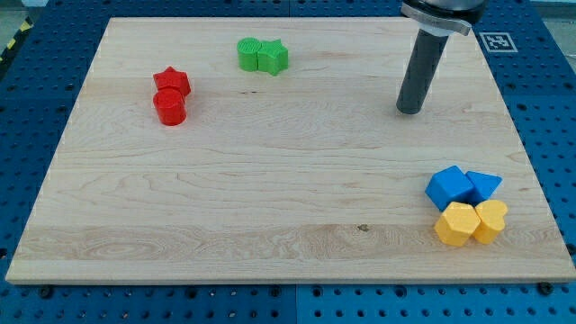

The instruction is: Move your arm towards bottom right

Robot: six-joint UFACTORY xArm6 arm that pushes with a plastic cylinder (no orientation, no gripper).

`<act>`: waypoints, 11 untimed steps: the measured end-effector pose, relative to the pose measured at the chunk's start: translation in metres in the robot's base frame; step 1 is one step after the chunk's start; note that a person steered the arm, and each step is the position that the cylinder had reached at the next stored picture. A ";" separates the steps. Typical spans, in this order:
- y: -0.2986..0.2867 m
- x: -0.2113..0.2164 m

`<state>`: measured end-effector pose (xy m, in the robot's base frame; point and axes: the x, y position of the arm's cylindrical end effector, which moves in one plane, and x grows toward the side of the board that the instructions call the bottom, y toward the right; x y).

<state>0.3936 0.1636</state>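
1. My tip (410,111) down on the wooden board (270,207), in its upper right part, touching no block; just a bare rod, nothing to open, nothing held.
2. Well below the tip, toward the view's bottom right: a tight cluster of four blocks.
3. In that cluster: blue cube (449,187) and blue triangle (484,185) side by side, yellow hexagon (455,224) and yellow heart (490,220) just beneath, all touching or nearly so.
4. Far to the tip's left, near the view's top: green cylinder (248,52) pressed against green star (274,57).
5. Farther left still: red star (171,81) with red cylinder (169,107) touching just below.
6. Around the board: blue pegboard table (549,108).
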 end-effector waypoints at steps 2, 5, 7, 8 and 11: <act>0.012 0.000; 0.138 0.055; 0.137 0.121; 0.139 0.146; 0.096 0.202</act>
